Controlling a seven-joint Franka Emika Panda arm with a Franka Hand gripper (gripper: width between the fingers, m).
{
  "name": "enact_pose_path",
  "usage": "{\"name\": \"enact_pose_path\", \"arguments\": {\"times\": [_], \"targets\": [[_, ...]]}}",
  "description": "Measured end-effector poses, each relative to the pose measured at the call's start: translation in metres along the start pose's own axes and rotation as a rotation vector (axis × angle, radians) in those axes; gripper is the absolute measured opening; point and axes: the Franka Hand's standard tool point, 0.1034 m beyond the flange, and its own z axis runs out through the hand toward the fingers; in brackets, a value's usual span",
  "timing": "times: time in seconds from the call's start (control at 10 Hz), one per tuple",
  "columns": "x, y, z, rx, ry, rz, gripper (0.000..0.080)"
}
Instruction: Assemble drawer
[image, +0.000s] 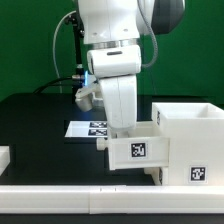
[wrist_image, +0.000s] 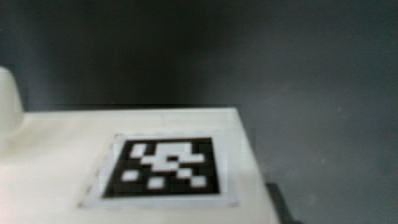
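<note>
At the lower left edge of the exterior view a white tray (image: 4, 157) sits on the black table (image: 40, 115), with the marker board (image: 88, 129) left of center. The gripper (image: 124, 132) sits over a tagged tray (image: 137, 151) (wrist_image: 125, 165) at center, clear of the large shell (image: 190, 140) at right. I cannot tell how the jaws stand.

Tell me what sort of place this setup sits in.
Most likely a robotics lab test bench: a green backdrop behind a black table, a marker board lying flat, and white drawer parts carrying square tags, like the tray at the gripper.
</note>
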Motion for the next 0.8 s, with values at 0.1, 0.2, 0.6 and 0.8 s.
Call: {"name": "enact_pose_path", "arguments": {"times": [0.1,0.2,0.6,0.8], "targets": [[0.000,0.000,0.000,0.001,0.000,-0.001,0.0038],[0.003,0.001,0.000,0.000,0.000,0.000,0.0038],[0.023,0.005,0.000,0.026,-0.003,0.077,0.0038],[0.026,0.004,0.000,0.033,-0.008,0.107,0.0038]]}}
